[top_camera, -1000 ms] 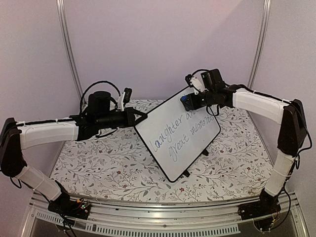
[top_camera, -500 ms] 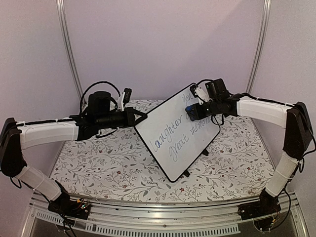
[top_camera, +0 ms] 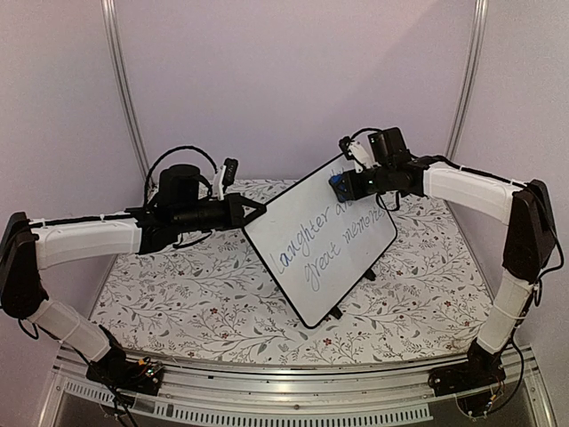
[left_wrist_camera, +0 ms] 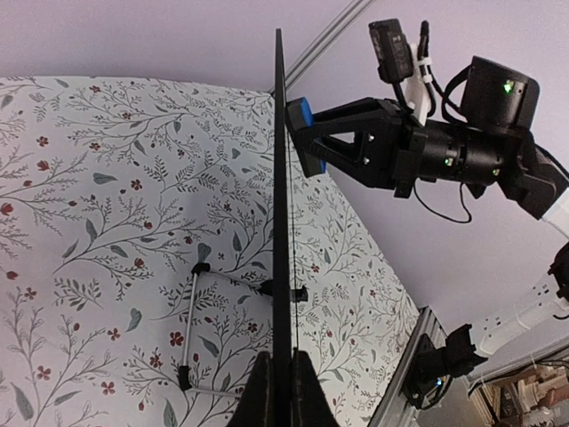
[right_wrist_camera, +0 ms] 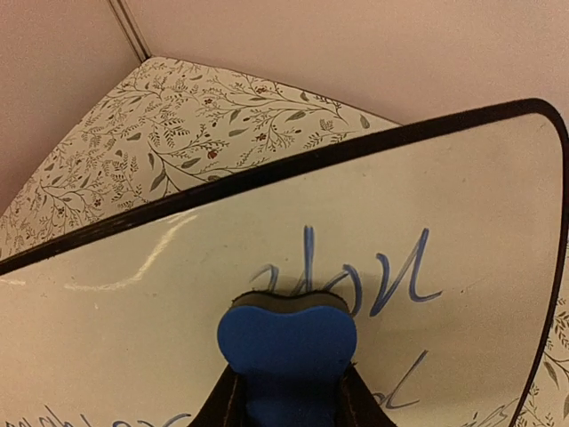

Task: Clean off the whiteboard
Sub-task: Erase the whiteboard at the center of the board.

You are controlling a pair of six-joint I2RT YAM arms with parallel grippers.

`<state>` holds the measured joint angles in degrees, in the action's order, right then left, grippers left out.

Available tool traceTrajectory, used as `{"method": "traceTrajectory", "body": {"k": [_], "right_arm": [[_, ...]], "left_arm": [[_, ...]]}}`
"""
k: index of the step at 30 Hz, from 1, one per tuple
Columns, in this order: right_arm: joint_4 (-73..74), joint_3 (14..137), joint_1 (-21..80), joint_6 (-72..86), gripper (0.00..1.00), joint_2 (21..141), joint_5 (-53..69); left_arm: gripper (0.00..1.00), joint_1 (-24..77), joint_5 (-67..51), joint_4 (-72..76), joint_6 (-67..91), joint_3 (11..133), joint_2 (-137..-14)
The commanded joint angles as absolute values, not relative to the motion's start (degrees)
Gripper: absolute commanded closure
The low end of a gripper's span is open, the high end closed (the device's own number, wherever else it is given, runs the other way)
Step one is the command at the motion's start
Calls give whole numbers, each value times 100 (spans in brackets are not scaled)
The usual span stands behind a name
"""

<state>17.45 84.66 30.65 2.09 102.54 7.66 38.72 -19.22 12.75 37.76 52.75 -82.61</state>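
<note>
Presently, whiteboard [top_camera: 307, 209]: stands tilted on desk [top_camera: 178, 294], edge pinched in our left tool [left_wrist_camera: 283, 391].
Right tool [top_camera: 341, 185]: clamped on blue eraser [right_wrist_camera: 286, 342], against upper writing [right_wrist_camera: 356, 276].
Method: we should press flat and overlap strokes downward.

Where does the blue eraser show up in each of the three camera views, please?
Top external: the blue eraser is right of centre, at the upper part of the tilted whiteboard.
Left wrist: upper middle, just right of the whiteboard, seen edge-on.
Right wrist: bottom centre, over the writing on the whiteboard.
Shared landmark: the whiteboard's black rim.
</note>
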Motion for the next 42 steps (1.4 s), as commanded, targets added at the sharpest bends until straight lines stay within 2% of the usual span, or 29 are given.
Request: {"method": "traceTrajectory", "body": {"k": [1,7,19,36,42], "right_arm": [[1769,8919,2997,205,84,10577,923],[1815,8807,2988,185,83,10611,938],[1339,7340,2981,473,84,9857,1050],[1567,8971,2816,369,84,10755,1138],[1604,8866,2751,366,84,10808,1142]], "left_arm": [[100,4175,-2615,1349,3472,5326,-8253],[100,4179,-2637,1354,3470,5335,-8253],[100,4191,-2679,1378,3506,5326,-8262],[100,4228,-2694,1388,3506,5334,-8278],[100,4230,-2714,1377,3497,5344,-8262]]}}
